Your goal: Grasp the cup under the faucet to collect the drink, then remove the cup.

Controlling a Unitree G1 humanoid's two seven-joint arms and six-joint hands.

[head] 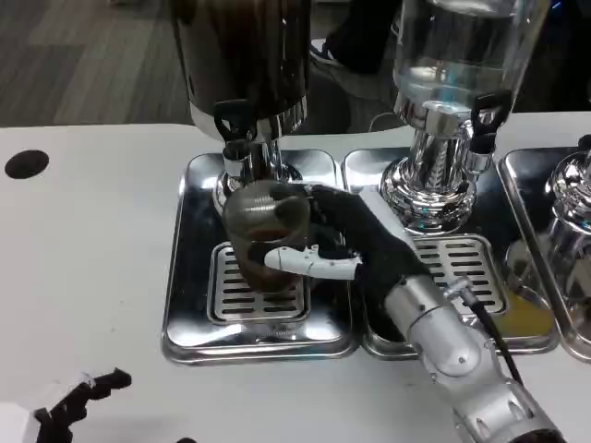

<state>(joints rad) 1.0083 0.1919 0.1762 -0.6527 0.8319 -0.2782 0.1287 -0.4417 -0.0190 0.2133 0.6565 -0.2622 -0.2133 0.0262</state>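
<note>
A clear cup (261, 233) with dark drink in its lower part is held just above the grate of the left drip tray (189, 277), right under the black faucet (231, 125) of the dark dispenser (245, 55). My right hand (337, 242) reaches in from the right and grips the cup, its fingers wrapped round the cup's side. At the bottom left corner my left hand (78, 401) lies low by the table's front edge, fingers apart, holding nothing.
A second dispenser (452, 55) with clear liquid stands on the middle drip tray (480, 268). A third tray (554, 268) and chrome base sit at the right edge. A black hole (26, 163) marks the white table at far left.
</note>
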